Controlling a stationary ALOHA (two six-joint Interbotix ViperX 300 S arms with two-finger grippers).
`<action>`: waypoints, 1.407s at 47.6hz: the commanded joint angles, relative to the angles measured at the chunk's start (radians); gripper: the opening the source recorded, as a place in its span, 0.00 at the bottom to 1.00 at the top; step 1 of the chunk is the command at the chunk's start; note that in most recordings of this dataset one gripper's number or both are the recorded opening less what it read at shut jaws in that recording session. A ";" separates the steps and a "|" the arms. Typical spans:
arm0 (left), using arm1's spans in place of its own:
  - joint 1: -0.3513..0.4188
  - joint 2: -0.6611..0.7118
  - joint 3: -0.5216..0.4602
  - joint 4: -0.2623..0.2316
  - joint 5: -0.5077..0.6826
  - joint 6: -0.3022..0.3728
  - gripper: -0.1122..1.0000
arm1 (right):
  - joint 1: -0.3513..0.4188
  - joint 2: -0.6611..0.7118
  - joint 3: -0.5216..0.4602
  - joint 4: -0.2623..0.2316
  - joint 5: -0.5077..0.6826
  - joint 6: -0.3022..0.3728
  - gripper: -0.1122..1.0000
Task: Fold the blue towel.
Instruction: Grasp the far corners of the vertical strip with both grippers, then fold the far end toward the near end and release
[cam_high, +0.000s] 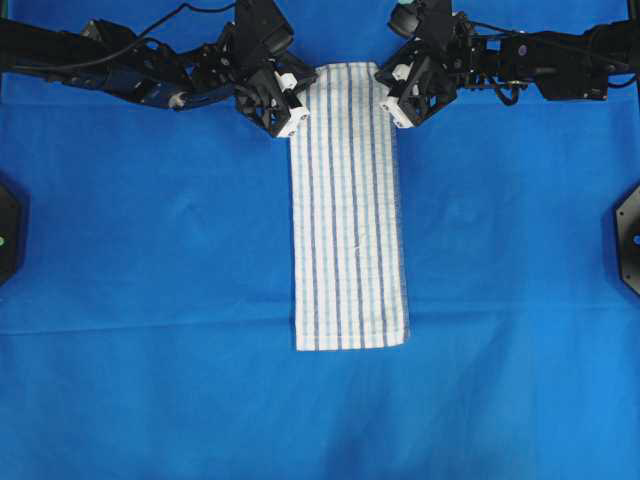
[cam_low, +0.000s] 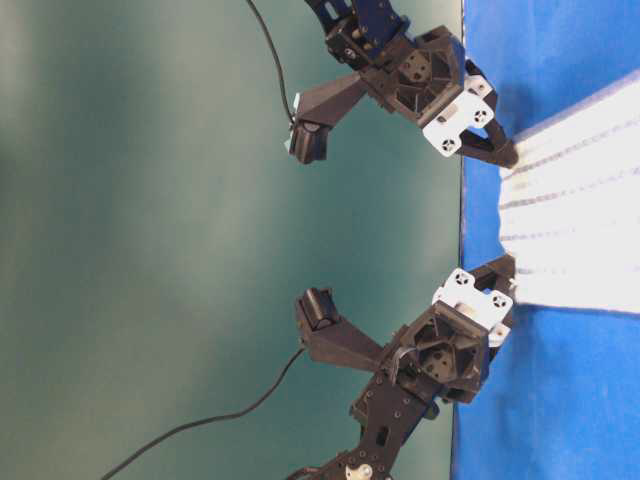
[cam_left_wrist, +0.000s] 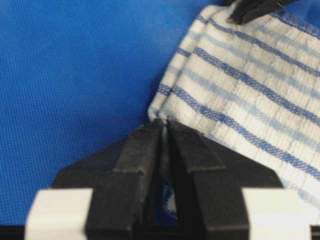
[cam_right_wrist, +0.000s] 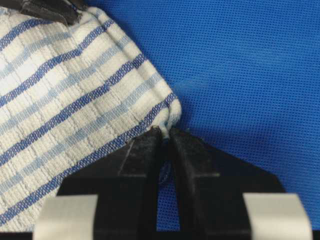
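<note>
Both sets of jaws are pinching nearly closed on corner cloth — the left gripper (cam_left_wrist: 164, 125) and right gripper (cam_right_wrist: 165, 132) are each biting a far corner of the blue towel (cam_high: 345, 210). It is lying as a long folded strip on the blue table covering (cam_high: 150, 300) — soft, light, woven, likely draping limply; corners look the best hold.

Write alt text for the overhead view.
Two black robot arms pinch the far corners of the blue towel, a long striped strip lying flat on the blue table covering. The left tool and right tool are both shut on it.
</note>
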 joint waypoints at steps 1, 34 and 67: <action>-0.018 -0.012 -0.005 0.003 0.009 0.003 0.12 | 0.003 -0.029 -0.008 0.002 0.000 0.002 0.18; -0.031 -0.152 0.008 0.003 0.037 0.034 0.12 | 0.025 -0.166 0.049 0.009 0.006 0.003 0.18; -0.402 -0.258 0.120 -0.002 0.063 -0.006 0.12 | 0.397 -0.351 0.259 0.104 0.000 0.005 0.18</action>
